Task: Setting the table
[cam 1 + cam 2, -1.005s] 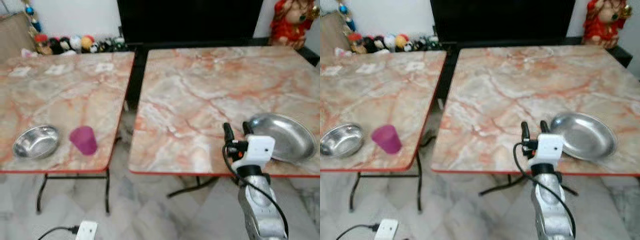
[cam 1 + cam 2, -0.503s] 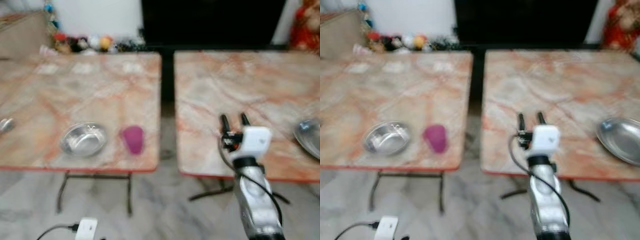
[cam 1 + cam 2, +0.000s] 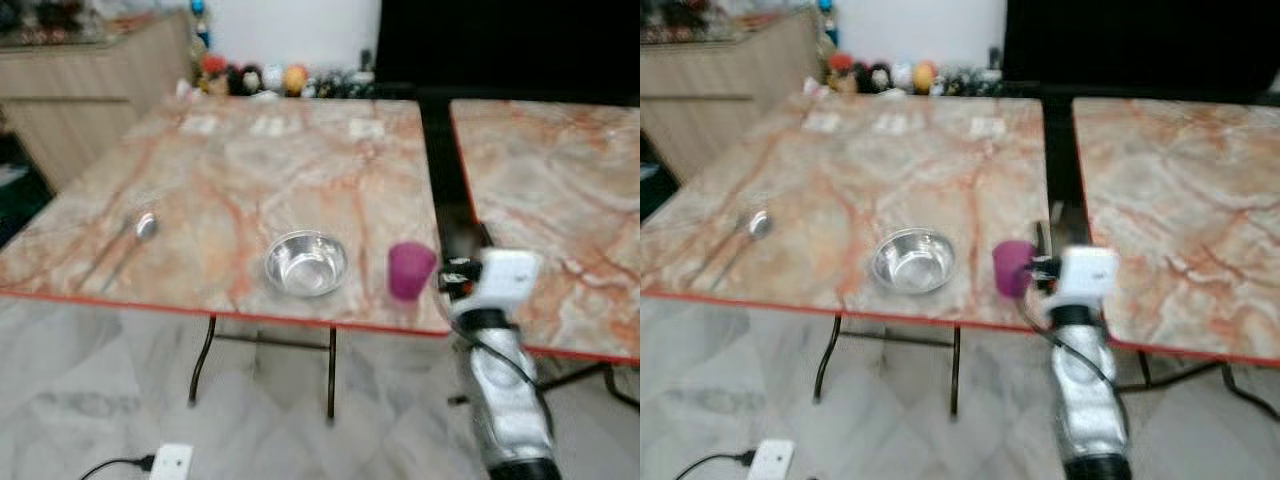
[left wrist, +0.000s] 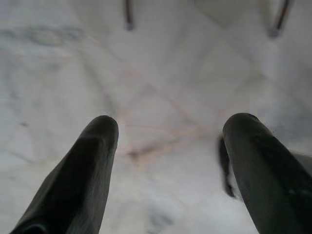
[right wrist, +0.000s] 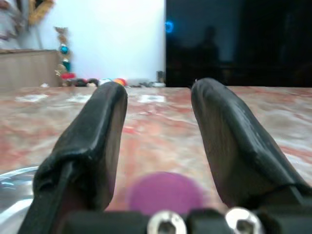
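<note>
Purple cup (image 3: 411, 270) at tabletop (image 3: 250, 170) front edge beside steel bowl (image 3: 306, 263); right gripper (image 5: 158, 146) jaws wide, moving left high above the table. Left gripper (image 4: 170, 165) jaws apart, idle over floor.

The tabletop (image 3: 230, 190) looks like polished marble, pink-veined, with a red edge. The bowl (image 3: 306, 264) and spoon (image 3: 140, 228) are shiny metal. The cup (image 3: 410, 270) is matt purple plastic. The floor (image 3: 110, 390) is glossy grey marble tile. The right end effector (image 5: 158, 141) has matt black fingers.
</note>
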You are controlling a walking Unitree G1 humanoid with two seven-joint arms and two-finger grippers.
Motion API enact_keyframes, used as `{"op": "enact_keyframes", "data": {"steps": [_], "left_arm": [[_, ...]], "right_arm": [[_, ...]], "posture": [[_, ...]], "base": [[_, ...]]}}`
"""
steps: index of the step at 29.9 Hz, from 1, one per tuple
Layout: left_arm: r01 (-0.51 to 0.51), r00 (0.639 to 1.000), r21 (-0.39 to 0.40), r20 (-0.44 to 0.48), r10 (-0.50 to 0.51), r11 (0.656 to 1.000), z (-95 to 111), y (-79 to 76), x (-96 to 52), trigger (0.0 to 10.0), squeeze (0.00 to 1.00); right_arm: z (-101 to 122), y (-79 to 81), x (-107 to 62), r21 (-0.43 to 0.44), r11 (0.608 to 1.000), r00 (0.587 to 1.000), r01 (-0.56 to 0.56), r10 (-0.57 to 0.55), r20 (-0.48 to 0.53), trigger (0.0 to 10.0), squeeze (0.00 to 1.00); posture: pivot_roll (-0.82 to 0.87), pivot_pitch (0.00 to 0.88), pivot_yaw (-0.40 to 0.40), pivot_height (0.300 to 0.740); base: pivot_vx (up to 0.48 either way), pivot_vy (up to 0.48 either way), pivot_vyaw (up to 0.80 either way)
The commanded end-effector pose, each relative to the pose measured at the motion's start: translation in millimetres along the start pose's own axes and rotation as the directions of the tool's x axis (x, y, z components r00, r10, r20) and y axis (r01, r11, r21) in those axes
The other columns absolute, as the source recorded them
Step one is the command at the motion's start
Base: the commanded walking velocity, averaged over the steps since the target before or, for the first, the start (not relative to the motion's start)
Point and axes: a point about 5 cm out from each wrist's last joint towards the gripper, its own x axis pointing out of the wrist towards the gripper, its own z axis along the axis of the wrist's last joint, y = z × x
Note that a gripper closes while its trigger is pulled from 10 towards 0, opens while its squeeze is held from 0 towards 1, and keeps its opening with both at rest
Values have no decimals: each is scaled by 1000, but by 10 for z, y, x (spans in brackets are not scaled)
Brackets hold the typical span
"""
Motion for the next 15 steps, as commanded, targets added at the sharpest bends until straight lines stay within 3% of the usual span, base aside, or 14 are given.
{"op": "enact_keyframes", "data": {"steps": [1,5,15], "left_arm": [[7,1000,-9,-13,-8,1000,-47,-41,-11,10000,0],[5,1000,-10,-17,-5,1000,-61,-38,-14,10000,0],[7,1000,-9,-6,-7,1000,-56,-19,-18,10000,0]], "right_arm": [[6,-75,-4,-9,1000,1000,23,-23,1,10000,0],[8,-66,4,-5,1000,1000,28,-28,3,10000,0],[-28,-41,16,9,999,999,41,-41,-19,10000,0]], "posture": [[-65,11,55,732],[-63,11,54,732],[-58,13,52,732]], "base": [[0,480,0],[0,452,0],[0,0,0]]}}
